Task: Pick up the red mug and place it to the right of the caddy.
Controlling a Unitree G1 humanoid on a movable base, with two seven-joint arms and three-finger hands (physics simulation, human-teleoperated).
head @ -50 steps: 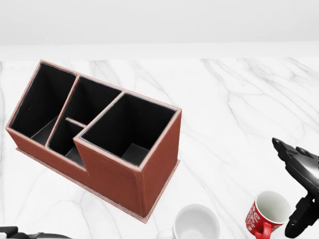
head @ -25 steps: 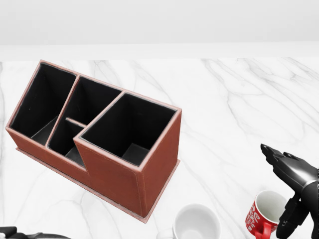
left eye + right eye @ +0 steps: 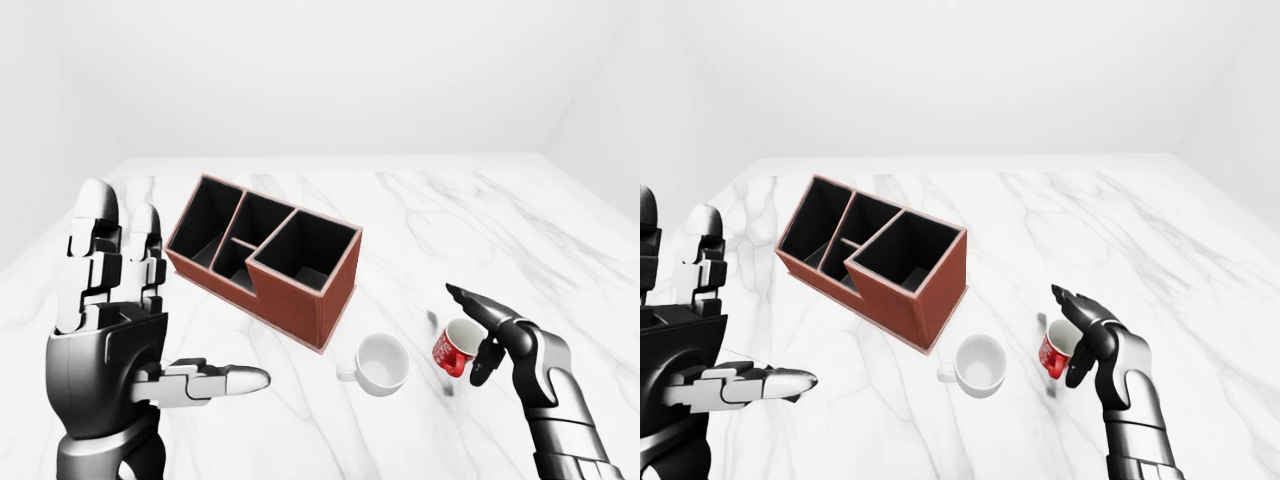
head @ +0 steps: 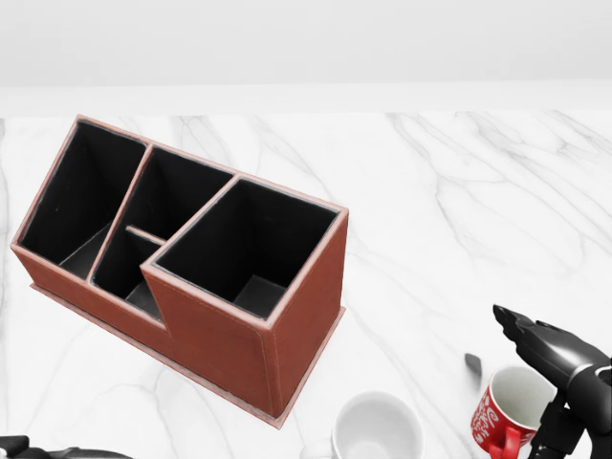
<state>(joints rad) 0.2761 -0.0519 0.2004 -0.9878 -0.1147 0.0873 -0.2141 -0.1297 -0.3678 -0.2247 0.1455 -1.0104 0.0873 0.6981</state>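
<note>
The red mug (image 4: 492, 418) stands on the white marble table at the lower right of the head view, with its handle toward the bottom edge. My right hand (image 4: 512, 382) is open. One finger reaches over the mug's rim, another stands against its right side, and a grey patch shows just left of it. The brown caddy (image 4: 239, 316) with black compartments stands to the left of the mug, at the centre left. My left hand (image 3: 175, 300) is open and raised, palm inward, at the left of the left-eye view, far from the mug.
A white mug (image 4: 378, 428) stands between the caddy's near corner and the red mug. The marble table (image 4: 459, 191) stretches up and to the right of the caddy. A pale wall lies beyond its top edge.
My right hand has moved left and down onto the red mug, its fingers now over the rim. The mug, the caddy and the left hand have not moved.
</note>
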